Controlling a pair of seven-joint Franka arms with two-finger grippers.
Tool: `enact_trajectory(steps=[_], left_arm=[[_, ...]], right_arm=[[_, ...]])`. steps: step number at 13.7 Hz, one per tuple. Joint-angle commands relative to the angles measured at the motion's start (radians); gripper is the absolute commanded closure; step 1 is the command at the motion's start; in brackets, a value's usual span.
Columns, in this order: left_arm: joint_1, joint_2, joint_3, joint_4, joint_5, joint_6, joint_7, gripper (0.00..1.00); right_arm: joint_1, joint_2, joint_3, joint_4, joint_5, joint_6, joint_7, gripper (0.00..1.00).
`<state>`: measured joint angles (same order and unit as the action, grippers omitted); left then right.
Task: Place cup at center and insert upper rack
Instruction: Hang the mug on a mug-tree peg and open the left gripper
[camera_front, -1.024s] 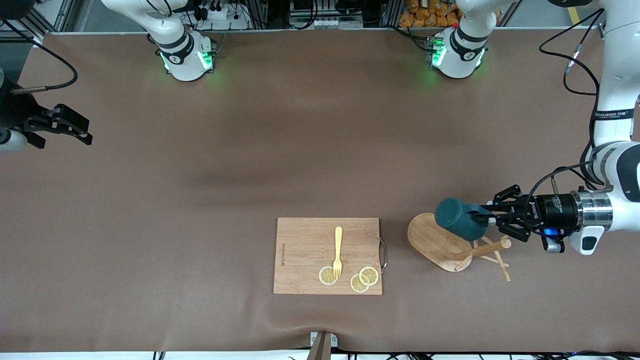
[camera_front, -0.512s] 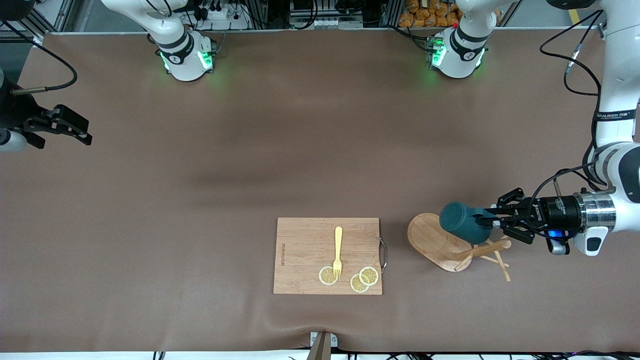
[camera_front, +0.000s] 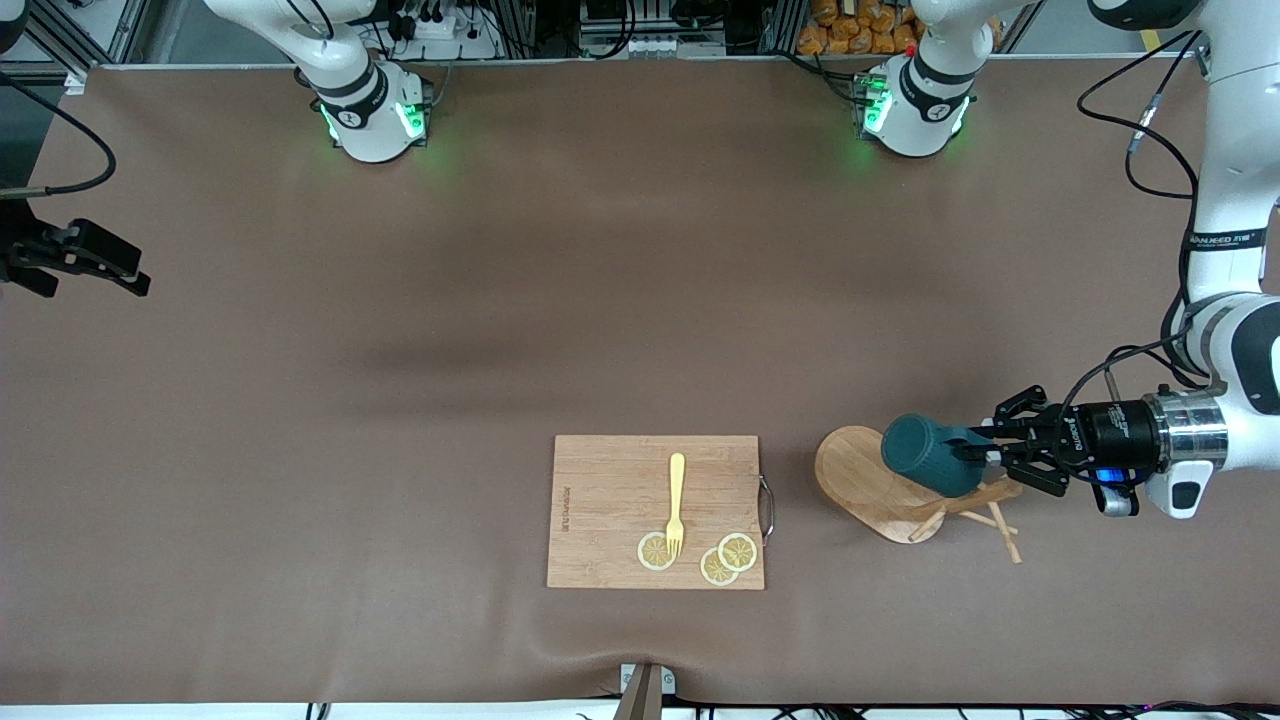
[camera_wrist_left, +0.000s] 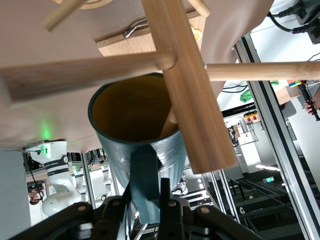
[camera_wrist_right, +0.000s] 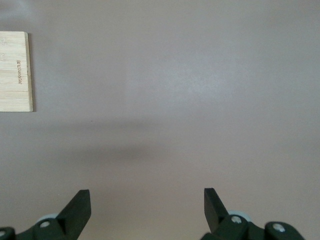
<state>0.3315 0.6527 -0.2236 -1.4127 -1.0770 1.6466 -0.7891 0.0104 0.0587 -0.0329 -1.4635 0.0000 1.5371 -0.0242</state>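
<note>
Gripping the cup (camera_front: 925, 455), left gripper (camera_front: 985, 455) marked ROBOTIQ

The table (camera_front: 500, 330), filling most of the front frame, is covered in a matt brown sheet that looks like soft cloth or vinyl, rippled at the bottom centre. At lower centre the cutting board (camera_front: 655, 511) is pale wood with visible strips and a thin metal handle. The fork (camera_front: 676, 503) on it looks like smooth yellow plastic. At lower right the mug tree (camera_front: 880, 490) is light bamboo-like wood, smooth, with a clear grain. The cup (camera_front: 925, 455) has a matt, finely ribbed teal outside; the left wrist view shows a smooth tan inside.
</note>
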Motion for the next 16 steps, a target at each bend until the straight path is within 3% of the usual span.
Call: enact_trajectory(steps=[1,16], left_arm=[[-0.003,0.011,0.003,0.023,0.014,0.006,0.008,1.00],[0.004,0.025,0.003,0.037,0.014,0.007,0.024,1.00]], right_arm=[[-0.009,-0.008,0.011,-0.008,-0.002,-0.003,0.015,0.00],[0.014,0.010,0.011,-0.001,-0.002,0.002,0.010,0.00]])
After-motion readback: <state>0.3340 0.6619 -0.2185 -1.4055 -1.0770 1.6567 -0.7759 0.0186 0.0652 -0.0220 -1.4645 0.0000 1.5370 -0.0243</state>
